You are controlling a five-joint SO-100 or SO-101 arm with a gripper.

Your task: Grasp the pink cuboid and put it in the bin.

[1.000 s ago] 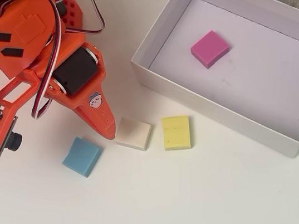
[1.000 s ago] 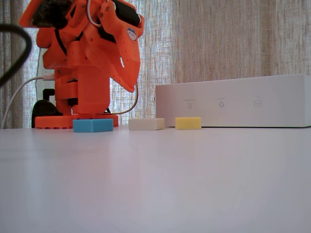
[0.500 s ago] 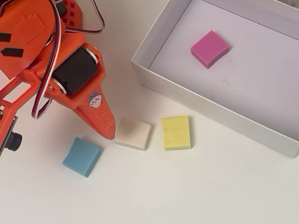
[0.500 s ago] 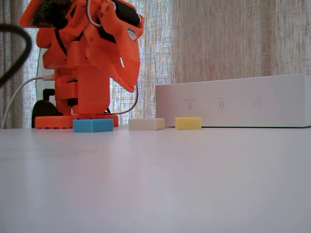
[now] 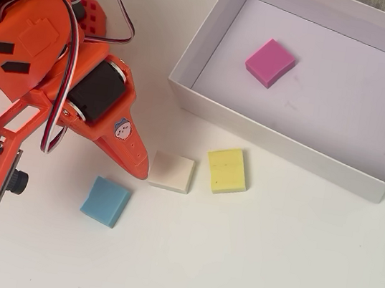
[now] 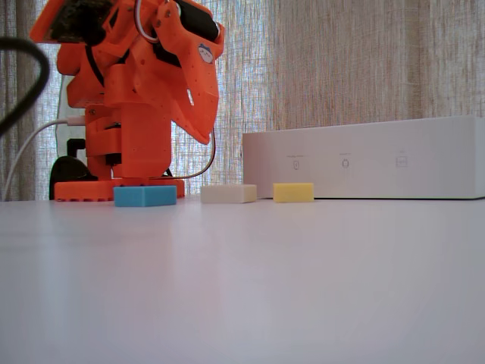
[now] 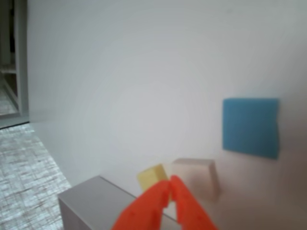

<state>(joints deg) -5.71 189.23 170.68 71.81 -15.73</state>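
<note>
Overhead view shows the small flat square magenta-pink foam block [image 5: 270, 63] already lying on the pale floor of the large shallow white cardboard box [image 5: 279, 147], toward its far left part, clear of the walls. The orange printed arm's hand [image 5: 142, 173] is outside the box on the left, its tip hanging over the white table [image 5: 291, 260] just beside the cream foam block [image 5: 171, 172], with the blue foam block [image 5: 105, 201] nearer and the yellow foam block [image 5: 227, 170] to the right. From the hand, the pink block lies up and to the right, beyond the box's near wall; being square, it offers no long axis to align with. In the wrist view the two orange fingers [image 7: 189, 211] meet at their tips, pressed together and holding nothing. Judged from this, the placing looks done.
</note>
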